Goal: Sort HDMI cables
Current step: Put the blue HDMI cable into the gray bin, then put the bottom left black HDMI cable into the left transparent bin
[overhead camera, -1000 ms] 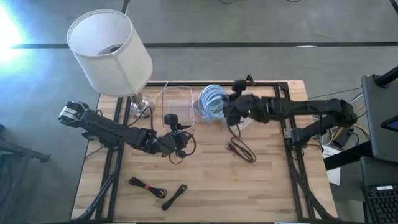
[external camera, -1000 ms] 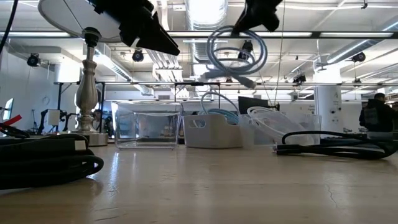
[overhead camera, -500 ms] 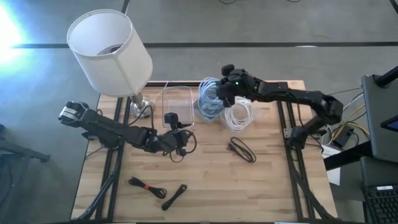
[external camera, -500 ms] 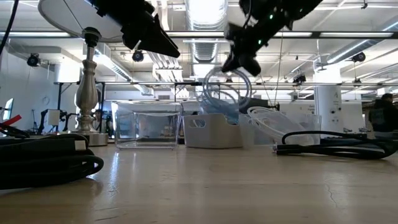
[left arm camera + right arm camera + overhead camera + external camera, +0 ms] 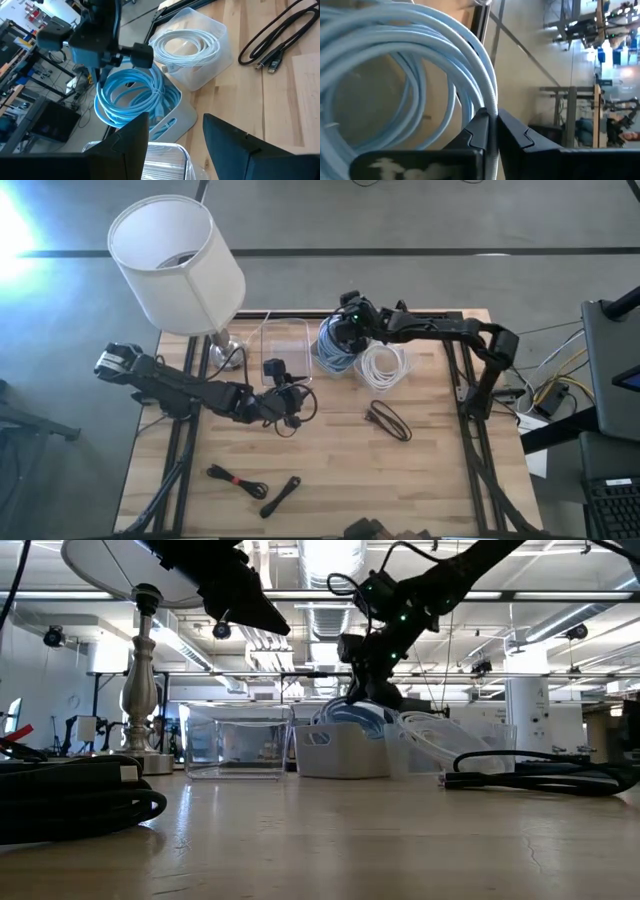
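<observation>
My right gripper (image 5: pixel 345 322) is shut on a light blue coil (image 5: pixel 131 95) above the pale tub (image 5: pixel 186 109) at the table's far side, where other light blue coils (image 5: pixel 336 348) lie. A white coil (image 5: pixel 383 366) lies in a clear tub beside it. One black bundle (image 5: pixel 388 421) lies on the table right of centre. Two more black bundles (image 5: pixel 237 478) (image 5: pixel 281 495) lie near the near edge. My left gripper (image 5: pixel 175 140) is open and hovers over the table's middle (image 5: pixel 290 406), touching nothing. My right gripper pinches one strand of the light blue coil (image 5: pixel 492 100) between its two fingers (image 5: pixel 477 132), at the coil's upper part. It comes from above, pointing down. The coil hangs below the fingers, and its lower loops (image 5: pixel 125 117) sit in the pale tub on the other blue coils.
An empty clear tub (image 5: pixel 285 348) stands left of the pale tub. A lamp with a white shade (image 5: pixel 178 265) stands at the far left corner, its base (image 5: pixel 226 352) next to the clear tub. Bare wood lies at the near right (image 5: pixel 400 480).
My right gripper, staying shut on the light blue coil, has moved toward the table's left and far edge, from over the white coil to over the pale tub, and has come down. The coil, which hung clear in the air, now rests with its lower loops in the tub.
</observation>
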